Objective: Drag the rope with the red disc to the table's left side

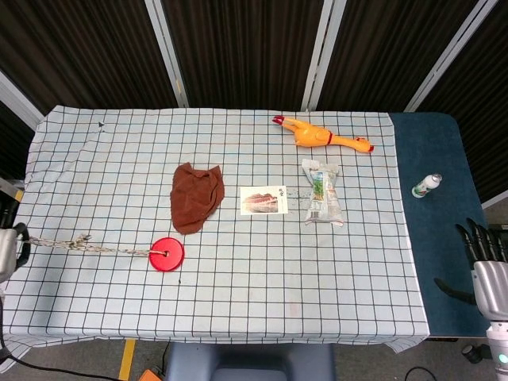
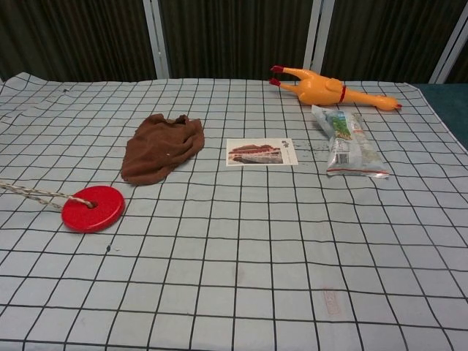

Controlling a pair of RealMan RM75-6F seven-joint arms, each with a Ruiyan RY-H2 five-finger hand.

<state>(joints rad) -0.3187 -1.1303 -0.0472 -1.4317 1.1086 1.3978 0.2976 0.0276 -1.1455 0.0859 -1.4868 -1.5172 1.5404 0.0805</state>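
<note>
The red disc (image 1: 167,254) lies flat on the checked cloth at the table's front left, just below the brown cloth. Its braided rope (image 1: 79,244) runs taut to the left, up to the table's left edge. There my left hand (image 1: 8,252) grips the rope's end; only part of the hand shows at the frame's border. In the chest view the disc (image 2: 93,208) sits at the left with the rope (image 2: 33,193) leading out of frame, and the left hand is out of sight. My right hand (image 1: 486,268) hovers off the table's right side, fingers spread, holding nothing.
A crumpled brown cloth (image 1: 195,196) lies above the disc. A photo card (image 1: 263,199), a snack packet (image 1: 321,192) and a yellow rubber chicken (image 1: 324,136) lie further right. A small bottle (image 1: 425,185) stands on the blue surface at the right.
</note>
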